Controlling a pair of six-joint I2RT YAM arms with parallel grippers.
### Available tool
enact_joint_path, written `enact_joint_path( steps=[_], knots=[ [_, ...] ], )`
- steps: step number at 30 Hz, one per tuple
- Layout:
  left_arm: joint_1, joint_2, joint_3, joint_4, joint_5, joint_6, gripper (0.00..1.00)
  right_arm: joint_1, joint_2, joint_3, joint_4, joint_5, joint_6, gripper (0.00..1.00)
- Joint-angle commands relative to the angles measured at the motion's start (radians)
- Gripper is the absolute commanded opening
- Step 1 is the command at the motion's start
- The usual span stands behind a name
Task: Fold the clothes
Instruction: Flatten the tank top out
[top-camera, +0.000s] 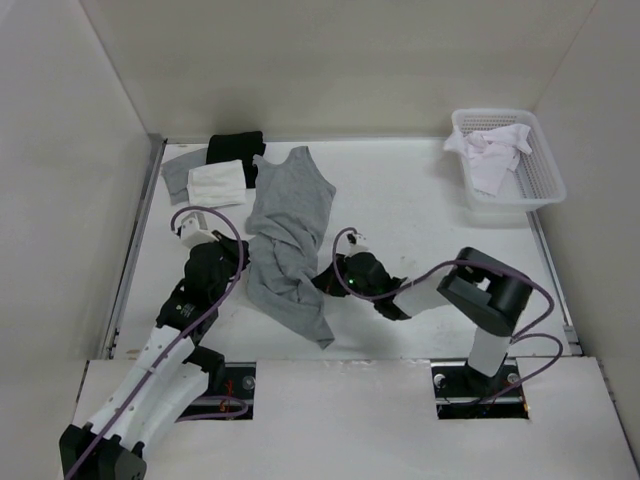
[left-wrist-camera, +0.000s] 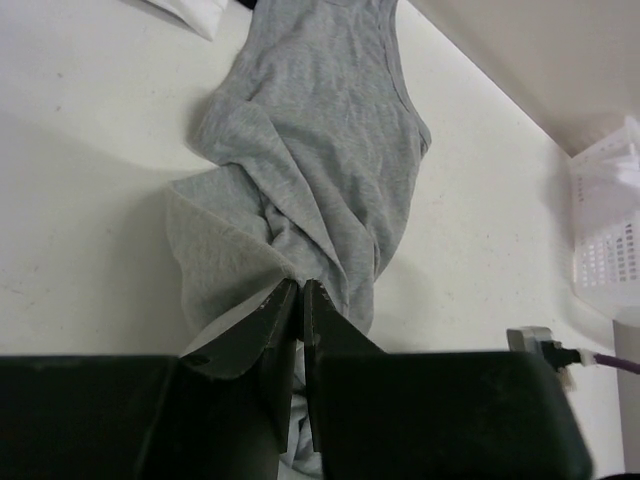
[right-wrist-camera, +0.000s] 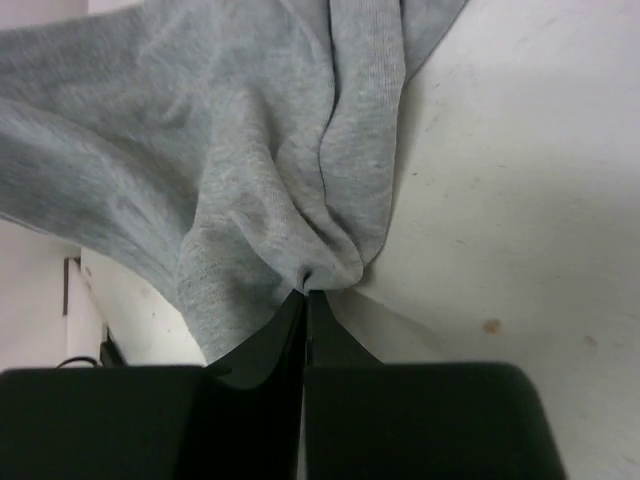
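Our left end effector (left-wrist-camera: 300, 288) is pinched tight on a gathered fold of the light heather-grey sleeveless jersey top (left-wrist-camera: 330, 130), at the left edge of its lower half. Our right end effector (right-wrist-camera: 305, 292) is clamped just as tightly on a bunch of the same top at its right edge. Between the two, the top lies crumpled on the white bench (top-camera: 400, 200), its straps at the end far from the arms. Just beside the straps on the left sit small black, white and grey cloth pieces (top-camera: 220, 170). Well off to the top's right stands a white mesh plastic basket (top-camera: 545, 170) holding a white garment (top-camera: 490, 150).
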Motion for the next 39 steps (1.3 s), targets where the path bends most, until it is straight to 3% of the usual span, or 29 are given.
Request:
enact_joint_path(
  steps=[1,3,4,5,8,10,14,18,22,25,29,34,36,39],
  knots=[
    [-0.008,-0.002,0.011,0.090,0.000,0.022,0.05,-0.002,-0.352,-0.123,-0.065,0.150,-0.069,0.00],
    [-0.002,-0.001,0.009,0.098,-0.002,0.022,0.05,-0.002,-0.485,-0.145,-0.176,0.178,-0.092,0.00],
    [0.004,-0.001,0.012,0.105,-0.002,0.022,0.05,0.004,-0.605,-0.145,-0.306,0.199,-0.115,0.00],
    [0.017,-0.005,0.020,0.109,-0.002,0.017,0.05,0.030,-0.775,-0.092,-0.561,0.245,-0.147,0.01],
    [0.034,-0.027,0.035,0.109,-0.002,0.013,0.05,0.053,-0.885,0.006,-0.820,0.296,-0.197,0.02],
    [0.035,-0.034,0.038,0.104,-0.002,0.013,0.05,0.050,-0.897,0.045,-0.900,0.295,-0.221,0.02],
    [0.027,-0.041,0.032,0.096,-0.002,0.013,0.05,-0.064,-0.797,0.060,-0.867,0.241,-0.272,0.02],
    [0.038,0.001,0.006,0.110,0.006,0.013,0.05,-0.186,-0.564,0.109,-0.703,0.129,-0.306,0.03],
    [0.072,0.047,-0.018,0.150,0.000,0.009,0.05,-0.272,-0.266,0.272,-0.628,0.061,-0.326,0.02],
    [0.103,0.047,-0.018,0.161,-0.002,0.008,0.05,-0.304,-0.146,0.370,-0.620,0.046,-0.320,0.05],
    [0.133,0.044,-0.017,0.167,-0.003,0.003,0.05,-0.341,-0.103,0.401,-0.583,0.052,-0.298,0.24],
    [0.129,0.061,-0.029,0.168,-0.003,0.003,0.05,-0.342,-0.340,0.159,-0.528,0.095,-0.301,0.51],
    [0.130,0.068,-0.035,0.173,0.000,0.008,0.05,-0.338,-0.432,0.039,-0.496,0.095,-0.294,0.48],
    [0.135,0.075,-0.038,0.184,0.006,0.008,0.05,-0.283,-0.497,-0.106,-0.457,0.033,-0.277,0.15]
  ],
)
